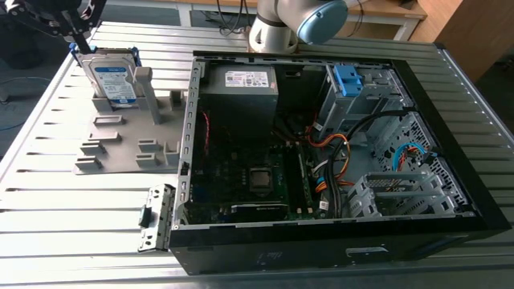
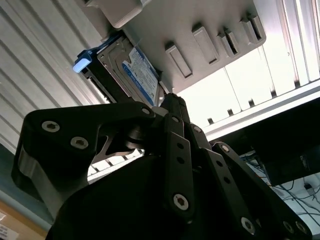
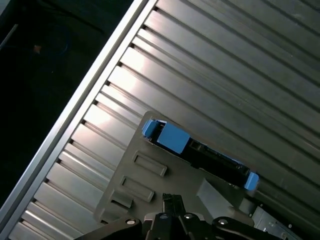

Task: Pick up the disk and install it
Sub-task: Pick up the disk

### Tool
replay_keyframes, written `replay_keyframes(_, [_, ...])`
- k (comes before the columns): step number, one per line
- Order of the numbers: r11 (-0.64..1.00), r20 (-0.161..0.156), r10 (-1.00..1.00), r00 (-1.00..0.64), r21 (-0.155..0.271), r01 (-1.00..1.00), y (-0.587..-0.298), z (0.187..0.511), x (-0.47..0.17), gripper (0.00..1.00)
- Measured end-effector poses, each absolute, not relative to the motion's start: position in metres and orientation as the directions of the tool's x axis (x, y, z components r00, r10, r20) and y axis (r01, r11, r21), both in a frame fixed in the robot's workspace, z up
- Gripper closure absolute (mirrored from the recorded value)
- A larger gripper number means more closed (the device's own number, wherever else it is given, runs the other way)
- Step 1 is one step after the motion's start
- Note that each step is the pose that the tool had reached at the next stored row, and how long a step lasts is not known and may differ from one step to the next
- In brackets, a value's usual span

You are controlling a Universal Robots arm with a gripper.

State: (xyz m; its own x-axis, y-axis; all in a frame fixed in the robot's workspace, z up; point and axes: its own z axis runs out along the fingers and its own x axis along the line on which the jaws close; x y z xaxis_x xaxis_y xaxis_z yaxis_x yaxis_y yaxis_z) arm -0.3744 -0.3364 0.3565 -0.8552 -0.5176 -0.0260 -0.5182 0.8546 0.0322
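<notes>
hovering end effector near disk (upright)

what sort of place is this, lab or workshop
Probably a robotics lab bench for computer assembly: an open computer case lies on a slatted metal table, a robot arm stands by it, and the disk stands in a grey fixture.

An open computer case lies on a ribbed aluminium table, a grey fixture plate just beside it, power supply exposed.
</notes>
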Motion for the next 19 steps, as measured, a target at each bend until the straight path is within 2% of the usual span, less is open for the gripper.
replay_keyframes(19, [0.768,-0.026,-0.639,-0.769,0.032,-0.639,-0.3364,0.3565,-0.3744,0.89])
